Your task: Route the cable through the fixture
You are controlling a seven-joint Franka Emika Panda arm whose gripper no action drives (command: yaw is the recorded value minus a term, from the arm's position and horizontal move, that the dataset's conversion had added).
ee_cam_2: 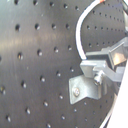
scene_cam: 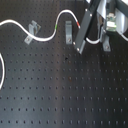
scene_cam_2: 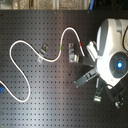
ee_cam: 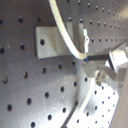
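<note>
My gripper (scene_cam: 80,46), upper right of the first exterior view, looks pinched on the cable (scene_cam: 47,37) near its red band beside a clip (scene_cam: 68,34), and the cord could slip or snag on that clip if I pull sideways.

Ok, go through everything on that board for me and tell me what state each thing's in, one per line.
cable: lying loose in curves across the board, passing at the left and middle fixtures.
left fixture: upright, cable running by it.
middle fixture: upright, the cable's green band just above it.
right fixture: upright, partly hidden by the arm.
gripper: low over the board, cable running by its fingers; open or shut cannot be told.
</note>
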